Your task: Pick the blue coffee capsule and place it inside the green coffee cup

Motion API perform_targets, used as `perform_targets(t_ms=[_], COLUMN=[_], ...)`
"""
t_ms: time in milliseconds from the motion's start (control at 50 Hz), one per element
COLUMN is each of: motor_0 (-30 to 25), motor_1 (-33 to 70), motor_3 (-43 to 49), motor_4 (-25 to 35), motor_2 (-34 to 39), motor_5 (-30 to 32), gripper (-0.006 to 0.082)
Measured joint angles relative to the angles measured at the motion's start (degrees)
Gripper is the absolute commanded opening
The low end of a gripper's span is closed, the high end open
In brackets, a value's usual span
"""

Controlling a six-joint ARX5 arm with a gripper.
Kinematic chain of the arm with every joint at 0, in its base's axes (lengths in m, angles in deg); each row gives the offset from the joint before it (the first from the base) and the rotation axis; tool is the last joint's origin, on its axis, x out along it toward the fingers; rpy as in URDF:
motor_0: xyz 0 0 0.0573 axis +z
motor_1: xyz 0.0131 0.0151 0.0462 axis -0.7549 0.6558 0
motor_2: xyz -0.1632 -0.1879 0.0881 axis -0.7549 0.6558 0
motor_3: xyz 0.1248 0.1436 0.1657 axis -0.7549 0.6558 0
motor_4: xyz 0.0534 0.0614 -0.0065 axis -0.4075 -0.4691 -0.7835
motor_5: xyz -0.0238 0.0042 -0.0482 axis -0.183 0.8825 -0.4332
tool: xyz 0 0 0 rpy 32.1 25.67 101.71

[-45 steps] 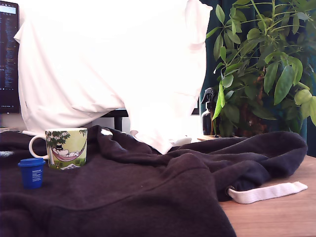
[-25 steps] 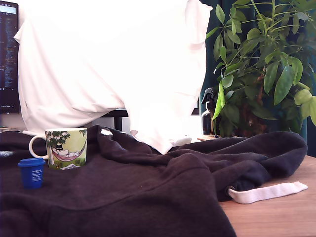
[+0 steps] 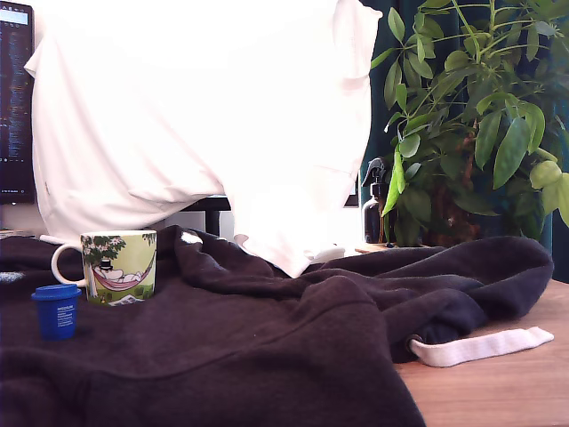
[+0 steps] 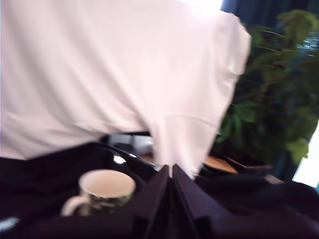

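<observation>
The blue coffee capsule (image 3: 56, 310) is seen upright on the dark garment (image 3: 267, 347), just beside the green coffee cup (image 3: 118, 266), toward the exterior view's left and nearer the camera. In the wrist view, the gripper (image 4: 171, 168) is seen with fingertips pressed together, nothing between them, the cup's open mouth (image 4: 106, 183) nearby.

The green coffee cup (image 3: 118, 267) was glossy glazed ceramic, just beside the matt dark gripper (image 4: 171, 175) in the wrist view. The blue coffee capsule (image 3: 56, 310) looked like smooth plastic. Both sat on a matt, soft dark cloth (image 3: 267, 338). Beyond the gripper hung a smooth white sheet (image 3: 204, 116). The bare tabletop (image 3: 498, 391) showed wood grain.
</observation>
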Motion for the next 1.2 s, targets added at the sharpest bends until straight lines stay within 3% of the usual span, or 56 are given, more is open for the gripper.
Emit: perform_targets(t_ms=[260, 320, 360, 500, 600, 900, 1200], motor_0=[-6.86, -8.57, -9.64, -11.98, -12.28, -12.31, -13.79], motor_1=[9.16, 11.32, 12.57, 15.96, 17.62, 26.47, 40.35], motor_3=[2.86, 2.82, 2.75, 1.27, -0.76, -2.86, -16.17], motor_4=[0.31, -0.15, -1.53, -8.83, -14.45, -16.48, -16.48], motor_2=[0.0, 0.0, 0.0, 0.0, 0.0, 0.0, 0.0], motor_5=[1.99, 3.54, 5.07, 10.93, 11.63, 11.65, 13.35], gripper=[-0.0013, 0.003, 0.0104, 0.0493, 0.0654, 0.0664, 0.0662])
